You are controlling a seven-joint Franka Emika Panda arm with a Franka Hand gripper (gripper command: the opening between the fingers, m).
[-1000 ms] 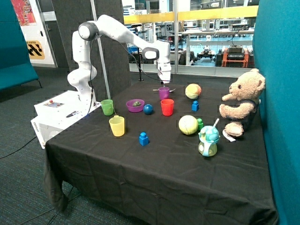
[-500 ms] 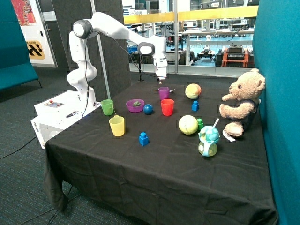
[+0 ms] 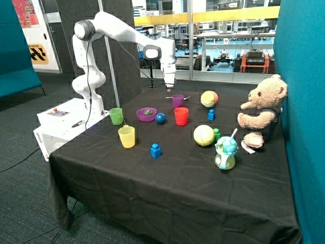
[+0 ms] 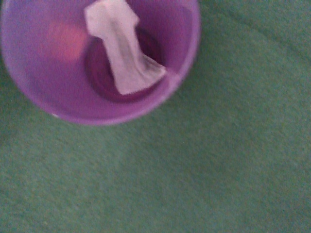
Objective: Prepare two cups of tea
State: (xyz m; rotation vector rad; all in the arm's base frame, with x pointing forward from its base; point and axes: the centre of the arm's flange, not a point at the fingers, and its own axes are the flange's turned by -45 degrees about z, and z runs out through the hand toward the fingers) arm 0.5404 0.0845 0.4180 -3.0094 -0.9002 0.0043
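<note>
Toward the left edge of the counter, near the robot's base, stands the light green cup, with a yellow tumbler just in front of it. What the green cup holds cannot be made out. Next along is a purple bowl with something dark and small in it, then a blue ball beside the bowl.

Near the middle of the far edge stands the purple cup, upright, a spoon lying just behind it and a red tumbler just in front. The wrist view looks down into this cup and shows a white tea bag slumped against its inner wall and floor. The pincer hangs above the counter just beside the cup toward the robot's base, carrying nothing visible; whether its fingers are apart or together I cannot tell.

On this showing, the purple cup's bag looks to be in, and the step in hand seems to be clearing away from it. The next move probably means fetching a second bag, perhaps from the bowl, for the green cup.
</note>
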